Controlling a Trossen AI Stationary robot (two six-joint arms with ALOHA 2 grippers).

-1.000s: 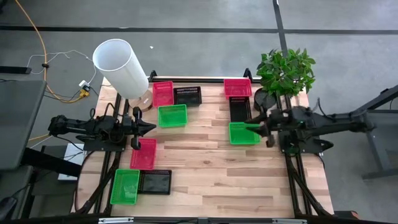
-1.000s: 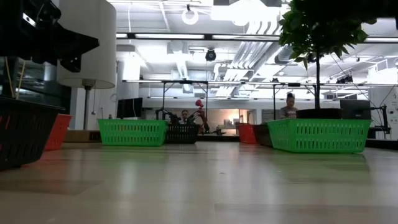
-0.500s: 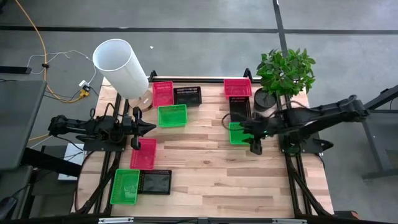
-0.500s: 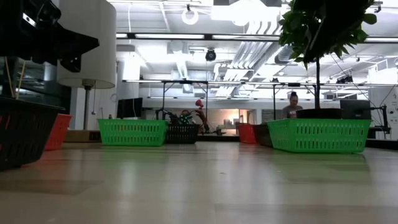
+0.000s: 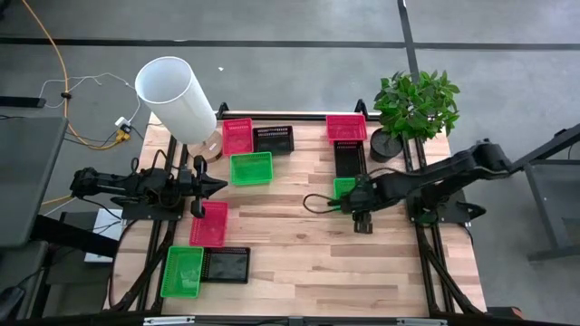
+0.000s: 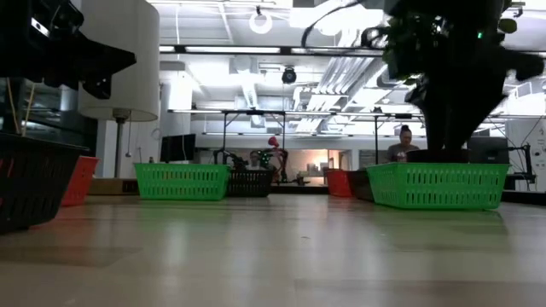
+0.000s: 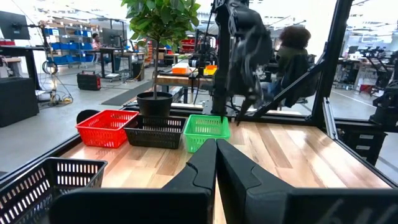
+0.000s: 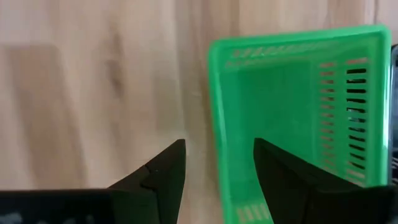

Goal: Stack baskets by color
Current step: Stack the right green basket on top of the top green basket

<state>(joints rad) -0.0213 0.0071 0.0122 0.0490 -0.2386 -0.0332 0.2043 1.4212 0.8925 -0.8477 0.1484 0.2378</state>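
Observation:
Green, pink-red and black baskets lie singly on the wooden table. One green basket [image 5: 342, 186] stands on its base at the right, next to a black one [image 5: 349, 156] and a pink-red one [image 5: 346, 127]. My right gripper [image 8: 217, 177] hangs open above this green basket [image 8: 292, 118], pointing down. One finger is over the basket's inside and the other over bare wood, touching nothing. At the table's left edge, my left gripper [image 5: 217, 185] waits level and shut, above a pink-red basket [image 5: 209, 223].
A tall white cylinder [image 5: 177, 98] stands at the far left corner and a potted plant [image 5: 412, 109] at the far right. More baskets lie at the far left [image 5: 251, 167] and near left [image 5: 182, 271]. Bare wood spans the middle and near right.
My right gripper has come down over the green basket at the right. It has tipped from level to pointing almost straight down. The baskets have not moved.

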